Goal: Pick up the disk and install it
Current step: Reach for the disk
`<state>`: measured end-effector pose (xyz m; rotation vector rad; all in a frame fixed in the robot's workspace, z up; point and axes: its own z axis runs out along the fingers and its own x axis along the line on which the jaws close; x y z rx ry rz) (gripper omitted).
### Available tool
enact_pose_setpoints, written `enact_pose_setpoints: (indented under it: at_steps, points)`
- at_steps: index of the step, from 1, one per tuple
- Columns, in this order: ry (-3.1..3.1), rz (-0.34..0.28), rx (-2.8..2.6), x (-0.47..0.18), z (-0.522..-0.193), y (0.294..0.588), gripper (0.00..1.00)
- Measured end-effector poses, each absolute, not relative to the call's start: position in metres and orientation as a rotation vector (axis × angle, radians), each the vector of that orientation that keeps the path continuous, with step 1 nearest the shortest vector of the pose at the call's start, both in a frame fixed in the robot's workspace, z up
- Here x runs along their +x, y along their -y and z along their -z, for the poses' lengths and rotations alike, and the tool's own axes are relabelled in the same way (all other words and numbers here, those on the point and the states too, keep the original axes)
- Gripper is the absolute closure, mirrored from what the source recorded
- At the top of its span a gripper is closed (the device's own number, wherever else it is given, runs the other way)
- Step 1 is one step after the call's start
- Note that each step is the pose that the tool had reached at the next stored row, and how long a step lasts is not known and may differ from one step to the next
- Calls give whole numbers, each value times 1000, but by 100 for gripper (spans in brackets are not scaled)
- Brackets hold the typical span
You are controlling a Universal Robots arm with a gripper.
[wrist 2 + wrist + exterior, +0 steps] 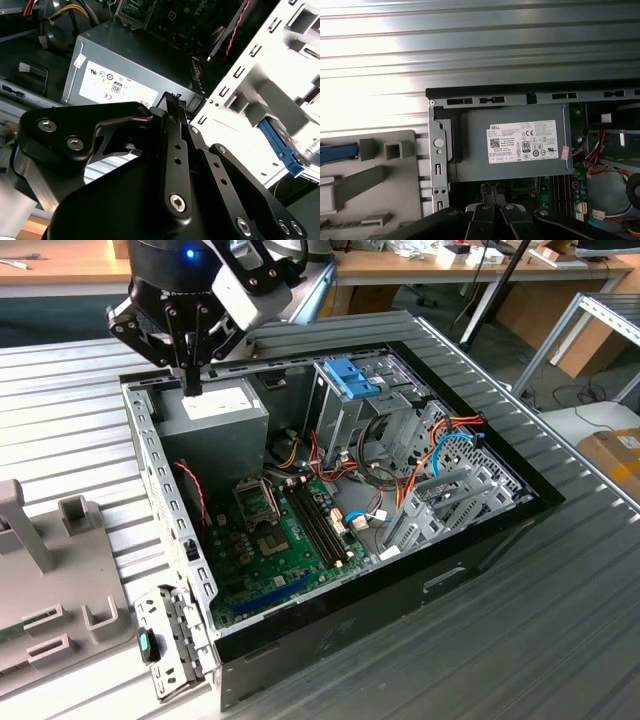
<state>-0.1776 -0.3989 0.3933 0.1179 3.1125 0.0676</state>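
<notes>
My gripper (190,388) hangs fingers-down over the back left corner of the open computer case (470,540). It sits just above the grey power-supply box (215,425) with its white label. The fingers (173,99) are pressed together and hold nothing. Of the disk I see only its light blue bracket (281,146) with a sliver of grey metal beside it. It lies in the pale grey holder (260,80) outside the case wall. That bracket (337,152) also shows at the holder's edge in the first wrist view. The gripper is apart from it.
Inside the case are the green motherboard (280,540), red and orange cables (420,465), and a tall metal cage with a blue latch (350,377). The grey holder (60,560) stands on the ribbed metal table (560,620) at the exterior view's left. Wooden benches run behind.
</notes>
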Motion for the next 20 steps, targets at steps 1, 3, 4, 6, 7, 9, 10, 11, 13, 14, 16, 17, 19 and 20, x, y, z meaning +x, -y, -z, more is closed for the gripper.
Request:
enact_pose_setpoints:
  at_steps: [1,3,4,6,7,9,10,11,13,14,16,17,19,20]
  points:
    - [-3113,-68,118,-179,-393,399,89]
    - [-3113,-68,118,-181,-393,399,89]
    - [-3112,-68,118,-182,-393,399,89]
    - [-3112,-68,118,-184,-393,399,89]
    - [-3112,-68,118,-186,-393,399,89]
    - [-3112,-68,118,-189,-393,399,89]
    - [-3112,-68,118,-190,-393,399,89]
    - [-3113,-68,118,-190,-393,399,89]
    - [-3112,-68,118,-193,-393,399,89]
    - [-3112,-68,118,-193,-393,399,89]
    - [-3113,-68,118,-193,-393,399,89]
    - [-3113,-68,118,-193,-393,399,89]
    - [-3113,-68,118,-193,-393,399,89]
    - [-3112,-68,118,-193,-393,399,89]
